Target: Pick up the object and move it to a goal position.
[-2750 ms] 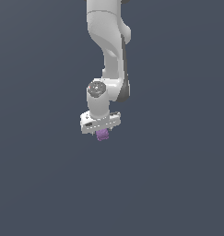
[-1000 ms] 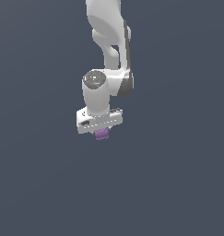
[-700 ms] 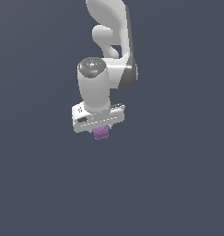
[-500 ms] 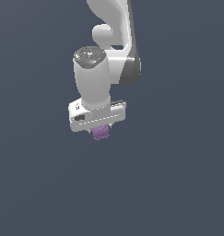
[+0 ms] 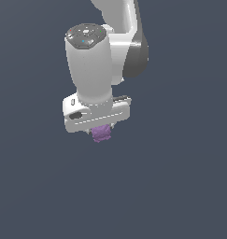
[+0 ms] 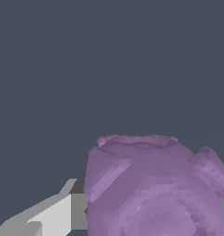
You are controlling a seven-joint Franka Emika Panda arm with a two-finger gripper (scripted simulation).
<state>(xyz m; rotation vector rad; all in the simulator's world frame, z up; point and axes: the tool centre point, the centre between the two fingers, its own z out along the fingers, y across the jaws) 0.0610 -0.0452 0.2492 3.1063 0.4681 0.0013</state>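
Small purple lumpy blob (image 5: 102, 133) with a bumpy, faceted surface, hanging directly under the white gripper (image 5: 102, 129) and much narrower than the gripper's broad body. Only the lower part of the blob visible in the exterior view, poking out below the white housing; upper part tucked up between the fingers. Surrounded on every side there by plain dark grey-blue background, with nothing touching it from beneath.

In the wrist view, same purple blob (image 6: 155, 186) filling the lower part of the picture, rounded with a flattish top rim and a separate bump toward one side. One pale grey finger (image 6: 49, 216) pressed right against the blob's flank; opposite finger probably hidden behind the blob, with only a thin grey sliver at the picture's edge hinting at it. Gripper spread wide around the blob, gripping it.

Above the gripper in the exterior view, thick white cylindrical wrist section (image 5: 89, 65) with a grey cap carrying small coloured dots, tilted slightly. Behind it, toward the exterior view's right, white arm link with a dark grey joint (image 5: 136, 51), rising out of the top of the picture.
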